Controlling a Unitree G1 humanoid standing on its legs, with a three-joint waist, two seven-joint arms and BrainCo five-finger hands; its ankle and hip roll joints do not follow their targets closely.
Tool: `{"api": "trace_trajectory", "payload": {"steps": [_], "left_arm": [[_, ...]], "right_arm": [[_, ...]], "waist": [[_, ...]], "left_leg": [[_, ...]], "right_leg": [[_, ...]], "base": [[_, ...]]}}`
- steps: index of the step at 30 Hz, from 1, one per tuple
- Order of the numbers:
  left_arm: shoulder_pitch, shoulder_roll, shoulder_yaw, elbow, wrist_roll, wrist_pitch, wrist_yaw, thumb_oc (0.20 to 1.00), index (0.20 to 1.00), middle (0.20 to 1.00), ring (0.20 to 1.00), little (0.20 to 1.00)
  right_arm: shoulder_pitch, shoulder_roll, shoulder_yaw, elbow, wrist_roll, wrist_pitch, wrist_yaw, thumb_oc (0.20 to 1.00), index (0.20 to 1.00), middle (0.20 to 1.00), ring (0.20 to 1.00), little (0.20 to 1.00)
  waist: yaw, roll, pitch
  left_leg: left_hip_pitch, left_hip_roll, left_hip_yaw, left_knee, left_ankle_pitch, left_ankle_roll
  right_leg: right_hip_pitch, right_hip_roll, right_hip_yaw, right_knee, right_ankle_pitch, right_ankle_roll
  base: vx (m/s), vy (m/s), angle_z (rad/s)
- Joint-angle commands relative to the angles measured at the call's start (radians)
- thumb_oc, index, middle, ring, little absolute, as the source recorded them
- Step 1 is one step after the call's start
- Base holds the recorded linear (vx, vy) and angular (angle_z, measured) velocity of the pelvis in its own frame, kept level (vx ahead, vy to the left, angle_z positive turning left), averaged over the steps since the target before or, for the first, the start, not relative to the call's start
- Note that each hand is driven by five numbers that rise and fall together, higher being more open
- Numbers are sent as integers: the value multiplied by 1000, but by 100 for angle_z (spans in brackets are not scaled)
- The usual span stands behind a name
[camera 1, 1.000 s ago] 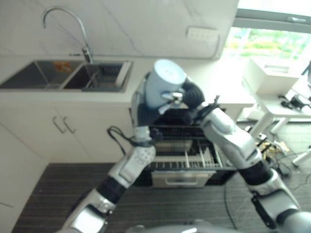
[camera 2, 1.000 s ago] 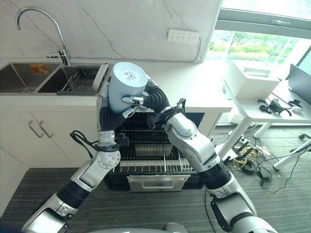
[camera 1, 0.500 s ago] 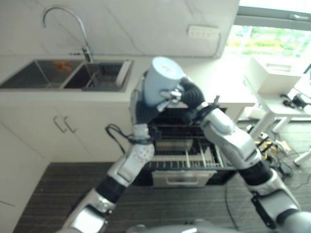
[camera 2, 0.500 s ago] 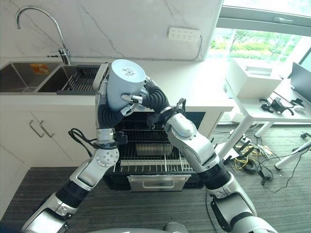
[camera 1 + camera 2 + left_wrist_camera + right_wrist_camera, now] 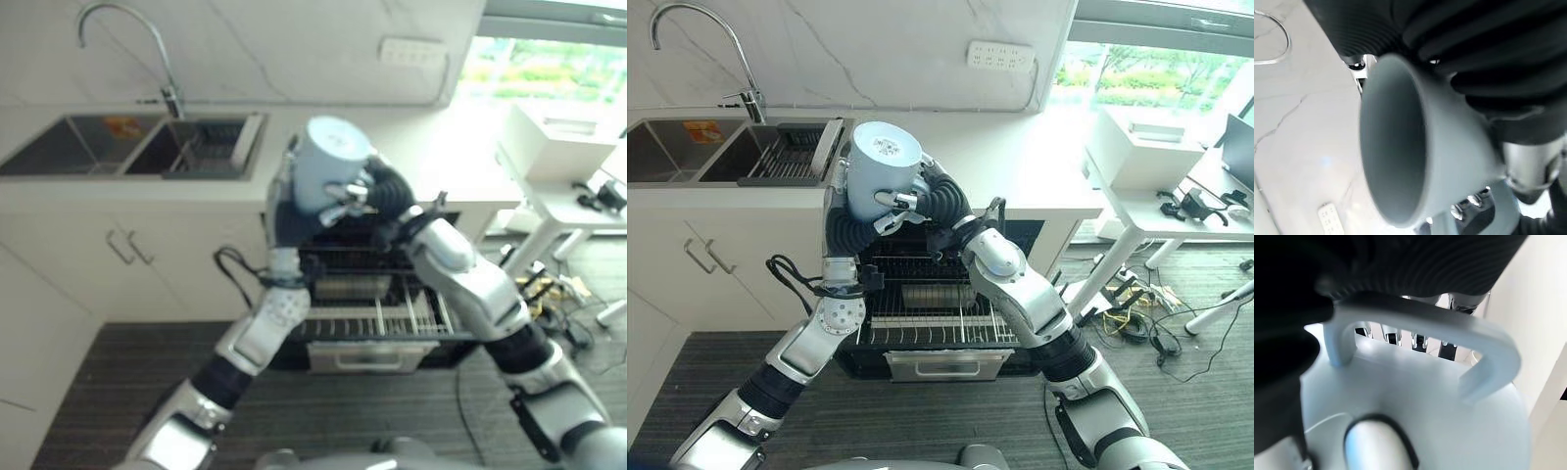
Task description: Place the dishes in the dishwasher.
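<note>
Holding the pale blue mug (image 5: pixel 884 174) bottom-up above the dishwasher rack (image 5: pixel 931 318), left hand (image 5: pixel 850 231) and right hand (image 5: pixel 911 204) both clasp it; a mistimed handover release risks dropping it.

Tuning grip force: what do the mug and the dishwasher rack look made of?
Mug: probably glazed ceramic, pale blue-grey; thick wall, moulded handle, soft sheen. Plastic not ruled out. Both hands, left hand and right hand, hold it. Dishwasher rack: thin wire grid, likely coated metal.
</note>
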Motion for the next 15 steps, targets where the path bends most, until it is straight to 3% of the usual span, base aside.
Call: {"api": "trace_trajectory", "payload": {"steps": [1,7,15], "left_arm": [[-80,36,-13,-31,0,-86,30,1000,1000,1000,1000,1000],[-29,26,5,82,15,-210,123,1000,1000,1000,1000,1000],[83,63,113,74,-33,-280,111,1000,1000,1000,1000,1000]], "right_arm": [[-51,15,-29,-73,-26,-107,-13,200,200,200,200,200],[6,-10,-52,-62,-30,-139,-18,200,200,200,200,200],[103,-57,-116,-36,-34,-181,-28,200,200,200,200,200]], "waist": [[14,-16,-18],[8,-18,-14],[18,-14,-14]], "left_leg": [[-5,38,3,76,-121,-17],[-2,43,10,76,-121,-17],[-3,45,5,76,-117,-20]], "right_leg": [[66,-42,-23,-48,-12,66],[66,-38,-17,-48,-11,62],[69,-40,-25,-48,-11,59]], "base": [[0,0,0],[0,0,0],[0,0,0]]}}
